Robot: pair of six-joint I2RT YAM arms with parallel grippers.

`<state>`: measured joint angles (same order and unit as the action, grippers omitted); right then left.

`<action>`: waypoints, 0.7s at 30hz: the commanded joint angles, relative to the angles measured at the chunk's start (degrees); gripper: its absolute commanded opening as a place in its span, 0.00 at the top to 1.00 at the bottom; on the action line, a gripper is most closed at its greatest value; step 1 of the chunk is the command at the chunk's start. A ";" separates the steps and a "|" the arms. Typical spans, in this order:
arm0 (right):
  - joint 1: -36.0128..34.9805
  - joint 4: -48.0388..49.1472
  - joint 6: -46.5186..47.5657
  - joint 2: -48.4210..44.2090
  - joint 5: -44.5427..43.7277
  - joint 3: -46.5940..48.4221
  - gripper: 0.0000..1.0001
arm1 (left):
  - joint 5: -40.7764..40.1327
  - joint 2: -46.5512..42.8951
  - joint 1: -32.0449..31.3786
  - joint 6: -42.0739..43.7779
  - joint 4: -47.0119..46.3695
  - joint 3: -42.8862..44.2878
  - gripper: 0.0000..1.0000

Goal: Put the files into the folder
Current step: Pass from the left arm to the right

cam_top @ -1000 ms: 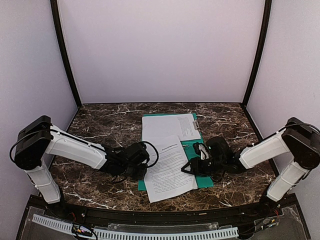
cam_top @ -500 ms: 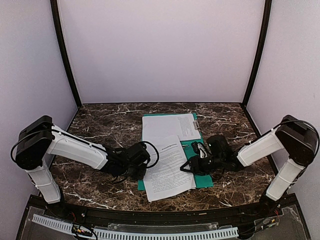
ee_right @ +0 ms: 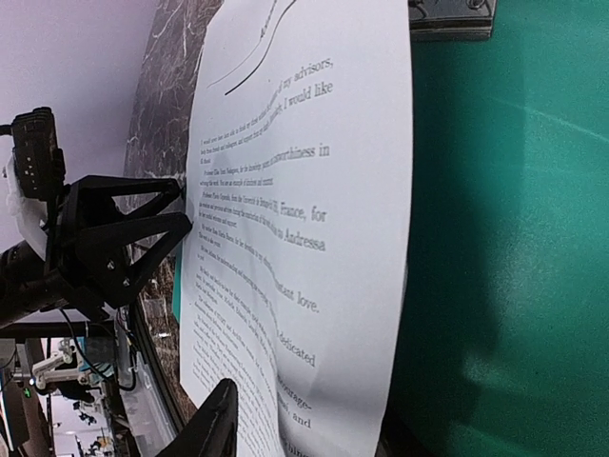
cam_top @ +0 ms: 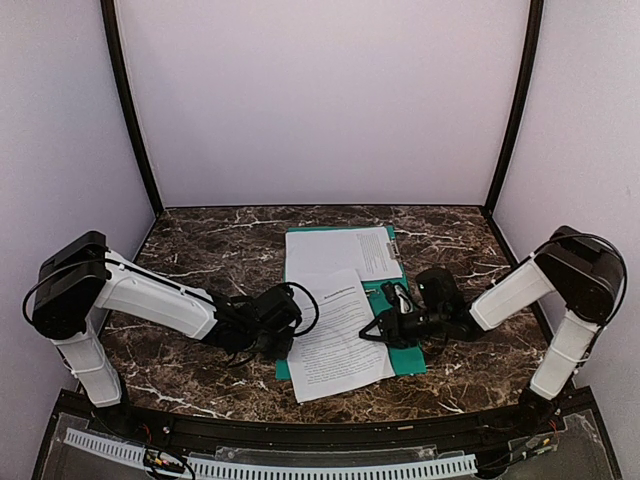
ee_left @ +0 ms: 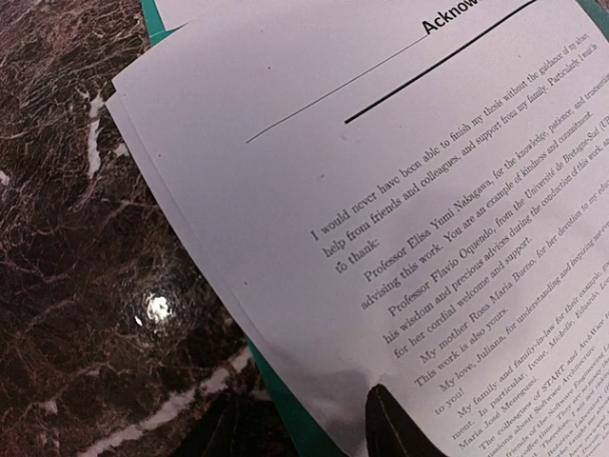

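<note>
Left hand (cam_top: 291, 343) and right hand (cam_top: 371, 334) — both low, outstretched — are at the front sheet (cam_top: 335, 338).

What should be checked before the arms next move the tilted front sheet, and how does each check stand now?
1. Front sheet squared to the folder: not ok. It lies tilted and overhangs the folder's near edge.
2. Left gripper holding the sheet's left edge: cannot tell. Its wrist view shows no clear grip.
3. Right gripper holding the sheet's right edge: cannot tell, for the same reason.
4. Rear sheet lying flat on the folder: ok.
5. Metal clip open to take paper: cannot tell.
</note>
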<state>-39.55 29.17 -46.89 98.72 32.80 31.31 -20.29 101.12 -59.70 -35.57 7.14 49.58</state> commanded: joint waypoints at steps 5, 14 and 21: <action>2.33 0.90 1.92 4.38 3.78 2.78 0.63 | 4.41 6.72 -0.09 1.43 12.88 -4.41 0.56; 3.38 5.04 0.24 8.33 8.02 4.67 0.68 | 4.12 6.72 -0.28 1.56 13.21 -4.23 0.56; 4.67 6.85 -0.60 8.51 10.44 4.31 0.71 | 3.87 6.80 -0.42 1.65 13.23 -4.14 0.57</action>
<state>-35.88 34.37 -47.00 106.41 41.43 35.53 -20.58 101.32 -59.83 -35.57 7.07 49.78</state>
